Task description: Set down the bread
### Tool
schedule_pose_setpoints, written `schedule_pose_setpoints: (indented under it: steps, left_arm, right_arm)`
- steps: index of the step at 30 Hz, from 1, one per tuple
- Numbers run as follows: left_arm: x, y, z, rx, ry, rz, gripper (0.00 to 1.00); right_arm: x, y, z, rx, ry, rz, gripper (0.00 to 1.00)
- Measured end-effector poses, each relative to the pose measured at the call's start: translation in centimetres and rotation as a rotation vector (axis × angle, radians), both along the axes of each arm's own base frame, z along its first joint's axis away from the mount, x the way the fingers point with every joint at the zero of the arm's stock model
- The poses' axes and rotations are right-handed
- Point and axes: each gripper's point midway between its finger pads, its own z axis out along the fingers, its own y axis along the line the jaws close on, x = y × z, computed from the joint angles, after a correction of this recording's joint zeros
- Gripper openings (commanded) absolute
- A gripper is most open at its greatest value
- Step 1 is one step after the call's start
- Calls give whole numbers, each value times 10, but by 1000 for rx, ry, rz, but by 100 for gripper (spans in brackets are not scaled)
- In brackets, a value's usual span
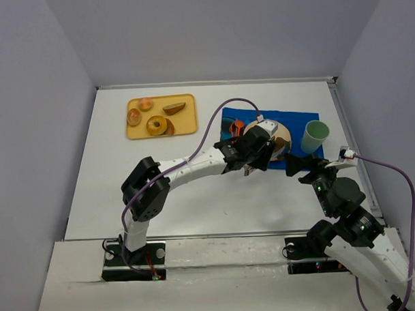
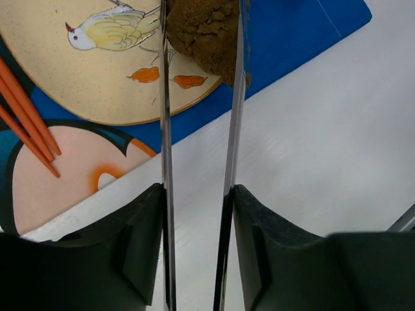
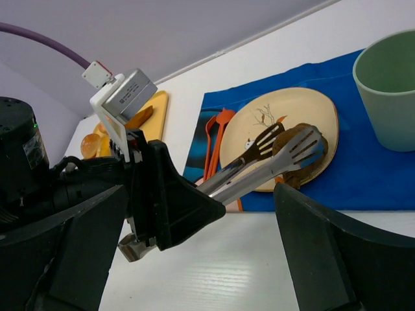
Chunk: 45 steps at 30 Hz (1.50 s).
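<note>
Two slim metal arms of a pair of tongs [image 3: 256, 175] are pressed toward each other by the left gripper [image 2: 198, 194], whose dark fingers [image 2: 139, 243] are clamped on the outside of both arms. Between the slotted tong heads the bread [image 2: 204, 29] is pinched. It is a brown, rough, roundish lump, and it is seen at the near right edge of a cream plate [image 3: 305, 103] painted with a bird, with part of it hanging over the rim above the blue placemat [image 3: 363, 175]. Whether it rests on the plate or is held just above it cannot be told. Little length is shown by the bread: in the right wrist view it appears slightly oval, but no clear end or pointing direction can be made out, and its upper part is cut off in the left wrist view. The long axis of the tongs is directed from the left gripper toward the far right of the table [image 1: 99, 186], toward the pale green cup [image 3: 389, 91] that stands upright on the placemat just beside the plate. Orange utensils [image 3: 217, 129] are laid on the placemat at the plate's left. The right gripper [image 1: 300, 167] is held near the placemat's near right corner with its fingers spread wide, and nothing is held in it. More baked pieces [image 1: 156, 124] are seen on a yellow tray [image 1: 183, 129] at the far left, well apart from the plate.
</note>
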Motion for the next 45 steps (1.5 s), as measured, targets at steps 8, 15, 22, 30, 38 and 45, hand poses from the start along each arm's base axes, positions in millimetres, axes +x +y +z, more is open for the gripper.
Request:
schedule_pose_setpoints:
  steps: [8, 15, 22, 30, 38, 45]
  left_arm:
    - [6, -8, 9, -14, -14, 3, 67]
    - [10, -2, 7, 13, -27, 27, 65]
    - [19, 13, 24, 40, -86, 78, 64]
    - [39, 60, 73, 15, -170, 213, 64]
    - [74, 193, 84, 72, -202, 551, 65]
    - [102, 319, 63, 191, -182, 855, 66]
  right_arm:
    - [0, 0, -1, -1, 2, -1, 100]
    - [0, 0, -1, -2, 3, -1, 100]
    - [1, 1, -3, -4, 11, -1, 100]
    - [1, 1, -4, -7, 16, -1, 100]
    - [3, 1, -7, -13, 26, -6, 100]
    - [6, 1, -12, -27, 46, -17, 100]
